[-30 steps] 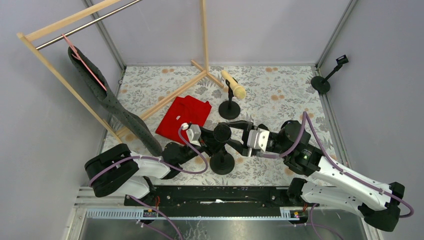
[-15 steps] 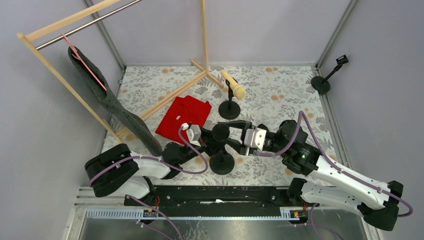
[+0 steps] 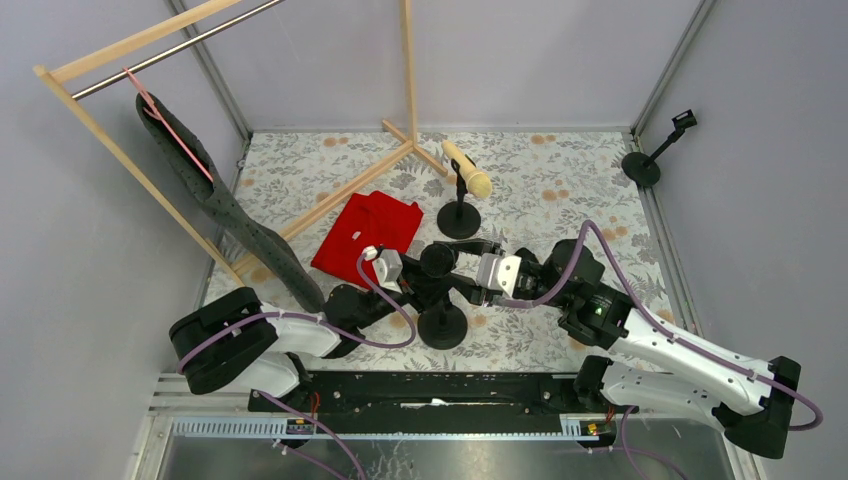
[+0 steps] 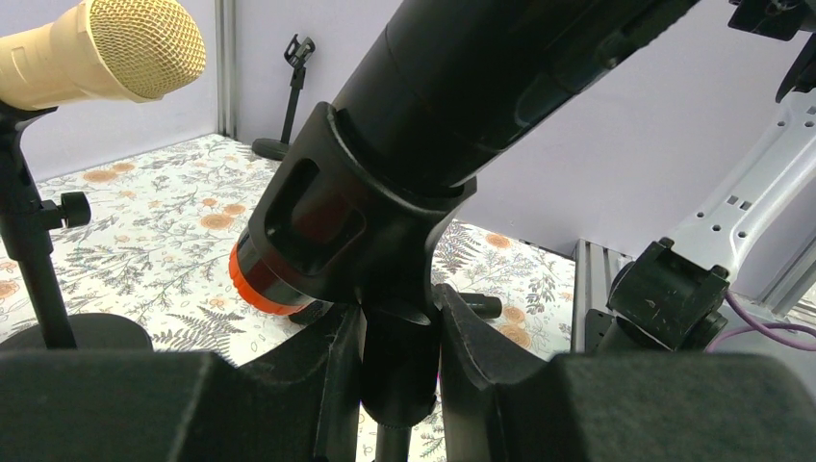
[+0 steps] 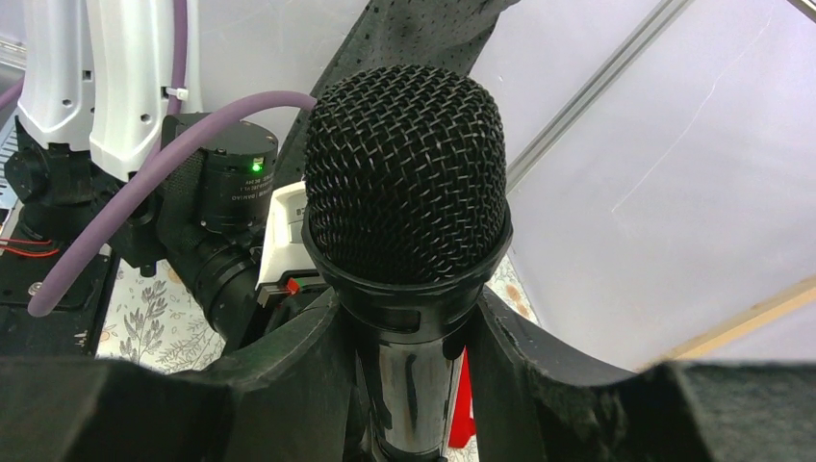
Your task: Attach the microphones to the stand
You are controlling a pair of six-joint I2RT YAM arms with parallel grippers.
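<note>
While the left hand [image 4: 399,361] is pinched narrow on the stem just under the clip [image 4: 322,217] of the stand [image 3: 444,326], the right hand [image 5: 409,361] has its fingers closed round the body of the black microphone [image 5: 406,164], right below the grille. So the mic sits in the clip, tilted, with its orange-red end tip [image 4: 252,284] poking out the low side.

Here's what I'd worry about. I can't tell how firmly the body is wedged in that clip. If the right hand opens while the mic is only loosely in, my guess is it slides out tail-first and drops onto the tabletop [image 3: 560,190].

The other thing is the stand, which is just a thin post on a small round base. If the right hand pushes harder to seat the mic and the left grip slips on the stem, the whole thing could tip or skate. The same goes for backing out: fingers dragging on the body could pull the mic back out of the clip.

The cream microphone [image 3: 467,168] on its own stand is not far behind, so a wide swing from either arm could knock it.
</note>
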